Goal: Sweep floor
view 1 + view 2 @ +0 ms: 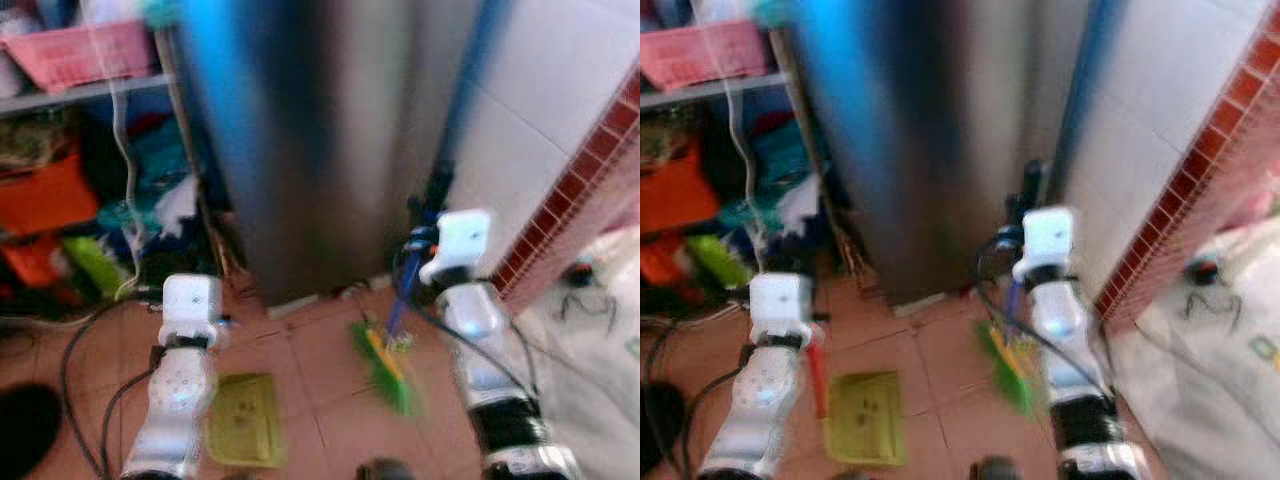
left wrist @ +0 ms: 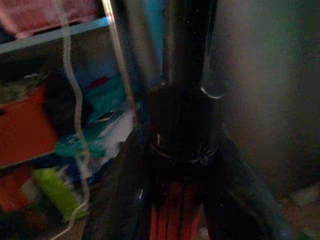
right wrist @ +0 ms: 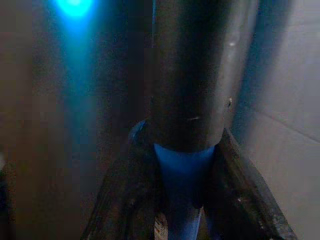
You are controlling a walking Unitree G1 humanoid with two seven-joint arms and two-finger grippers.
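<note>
Both grippers are clenched on handles: the right gripper (image 3: pixel 182 200) is closed around the blue broom handle (image 1: pixel 462 110), and the left gripper (image 2: pixel 175 210) is closed around the red handle (image 1: pixel 817 375) of the dustpan (image 1: pixel 243 420). Behind them, a tall steel-grey cabinet (image 1: pixel 320 140), blurred, is seen standing on the terracotta tiled floor (image 1: pixel 320 400). To the robot's left, a metal shelf unit (image 1: pixel 80 95) is stacked with a pink basket (image 1: pixel 80 50), an orange bin (image 1: pixel 45 195) and assorted clutter. To the right, a white tiled wall (image 1: pixel 540 110) is met by a strip of red brick (image 1: pixel 590 180). The broom's green and yellow bristle head (image 1: pixel 385 368) is set on the tiles just in front of the cabinet, and the green dustpan is laid flat on the floor near it, on the robot's left.
</note>
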